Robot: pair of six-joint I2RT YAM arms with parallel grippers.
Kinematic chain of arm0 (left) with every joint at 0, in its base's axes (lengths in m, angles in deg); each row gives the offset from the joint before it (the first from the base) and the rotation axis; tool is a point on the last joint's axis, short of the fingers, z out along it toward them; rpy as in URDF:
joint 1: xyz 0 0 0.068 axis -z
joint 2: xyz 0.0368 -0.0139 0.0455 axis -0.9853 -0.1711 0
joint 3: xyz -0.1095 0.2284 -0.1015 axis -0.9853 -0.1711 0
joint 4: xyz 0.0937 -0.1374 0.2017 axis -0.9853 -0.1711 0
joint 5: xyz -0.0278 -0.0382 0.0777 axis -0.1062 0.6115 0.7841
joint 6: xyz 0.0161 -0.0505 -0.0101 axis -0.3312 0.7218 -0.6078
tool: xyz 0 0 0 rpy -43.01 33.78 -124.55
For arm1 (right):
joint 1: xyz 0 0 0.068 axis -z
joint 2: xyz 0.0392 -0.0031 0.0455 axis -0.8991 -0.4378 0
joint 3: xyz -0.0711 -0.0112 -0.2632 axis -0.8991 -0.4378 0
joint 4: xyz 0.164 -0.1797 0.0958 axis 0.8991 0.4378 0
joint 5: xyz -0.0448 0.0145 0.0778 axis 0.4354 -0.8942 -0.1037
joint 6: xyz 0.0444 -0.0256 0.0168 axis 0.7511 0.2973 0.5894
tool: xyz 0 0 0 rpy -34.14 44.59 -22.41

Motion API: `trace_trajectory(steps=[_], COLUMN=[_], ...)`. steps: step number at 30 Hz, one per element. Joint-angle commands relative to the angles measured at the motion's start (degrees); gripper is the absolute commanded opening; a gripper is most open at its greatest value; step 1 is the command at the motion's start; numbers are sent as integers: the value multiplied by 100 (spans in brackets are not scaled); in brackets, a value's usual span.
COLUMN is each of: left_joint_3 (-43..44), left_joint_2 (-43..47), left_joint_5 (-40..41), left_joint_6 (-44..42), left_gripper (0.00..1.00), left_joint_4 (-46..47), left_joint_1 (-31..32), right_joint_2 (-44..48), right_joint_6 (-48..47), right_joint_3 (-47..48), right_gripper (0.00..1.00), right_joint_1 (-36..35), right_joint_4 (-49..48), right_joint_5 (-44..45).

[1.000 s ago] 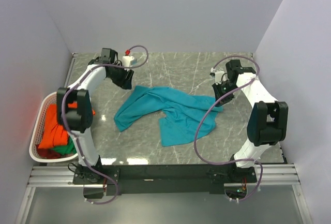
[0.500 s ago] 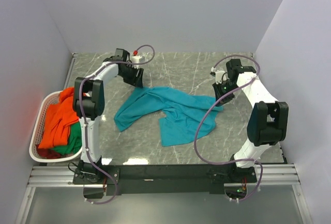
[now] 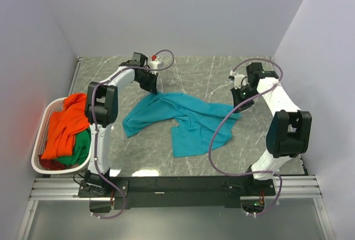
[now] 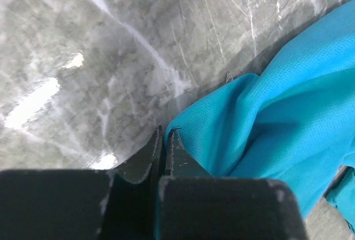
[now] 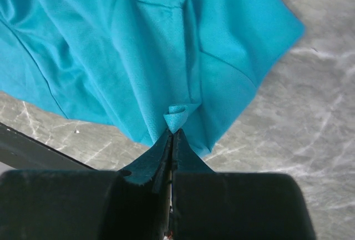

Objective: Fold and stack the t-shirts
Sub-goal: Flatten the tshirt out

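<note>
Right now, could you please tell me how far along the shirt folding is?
Nothing is folded or stacked yet. In hand: the teal t-shirt lies crumpled, the right gripper pinching its right edge, the left gripper shut at its far corner, grip unclear. Left: folding it, plus the orange t-shirt and green t-shirt in the basket.

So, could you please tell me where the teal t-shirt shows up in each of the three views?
Top external: teal t-shirt mid-table, between the arms.
Left wrist: teal t-shirt on the right side, its edge meeting the left gripper.
Right wrist: teal t-shirt across the upper half, a fold pinched in the right gripper.
Shared landmark: the grey marble table.
</note>
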Motion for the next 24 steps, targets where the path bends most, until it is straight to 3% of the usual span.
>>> trace_trajectory(steps=[1, 4, 7, 11, 14, 18, 20, 24], left_joint_3=[116, -261, -1129, -3234, -4249, -5499, -5606, -5255], left_joint_2=[695, 1564, 2610, 3955, 4755, 5546, 5714, 5865], left_joint_5=[-368, -746, -1160, -1248, -933, -257, -62, -360], left_joint_6=[-125, -704, -1888, -3873, -4693, -5047, -5187, -4583], left_gripper=[0, 0, 0, 0, 4, 23, 37, 46], left_joint_4=[204, 170, -295, -1139, -1614, -1782, -2001, -1976], left_joint_1=[-232, -487, -602, -585, -558, -558, -637, -743], right_joint_2=[191, 146, 514, 858, 911, 946, 920, 885], right_joint_6=[-45, -159, -484, -748, -889, -1064, -1117, -1056], right_joint_3=[424, 751, 227, -478, -795, -1164, -1322, -1524], right_gripper=[0, 0, 0, 0, 0, 0, 0, 0], right_joint_1=[328, 609, 601, 618, 610, 610, 601, 540], right_joint_4=[128, 374, 542, 463, 533, 480, 471, 436], right_joint_5=[-86, -296, -333, -139, -236, -139, -122, -245])
